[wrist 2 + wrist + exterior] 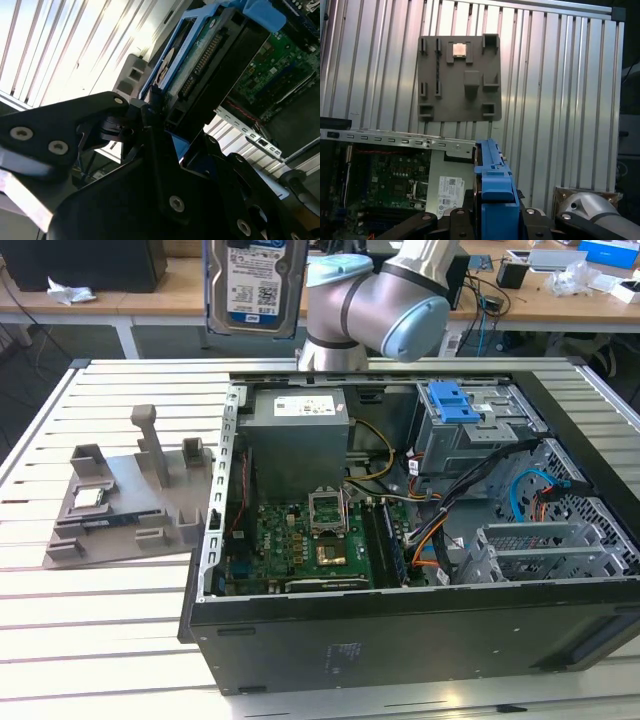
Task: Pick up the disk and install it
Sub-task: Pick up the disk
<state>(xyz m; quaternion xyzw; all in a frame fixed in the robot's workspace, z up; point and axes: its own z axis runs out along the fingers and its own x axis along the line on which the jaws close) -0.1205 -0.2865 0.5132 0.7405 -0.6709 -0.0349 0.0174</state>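
step: carry, pick done, install not yet | gripper (pixel 152 102) clamped on disk (pixel 255 285) edge, disk held high | case (pixel 400 630) below gripper, well apart | next, prob: needs disk squared to bay (pixel 480 432)

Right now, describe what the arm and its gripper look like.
The arm has silver-grey tubular segments and rounded joints with pale blue caps. The gripper is black, built of angular plates and linkages fastened with round silver screws.
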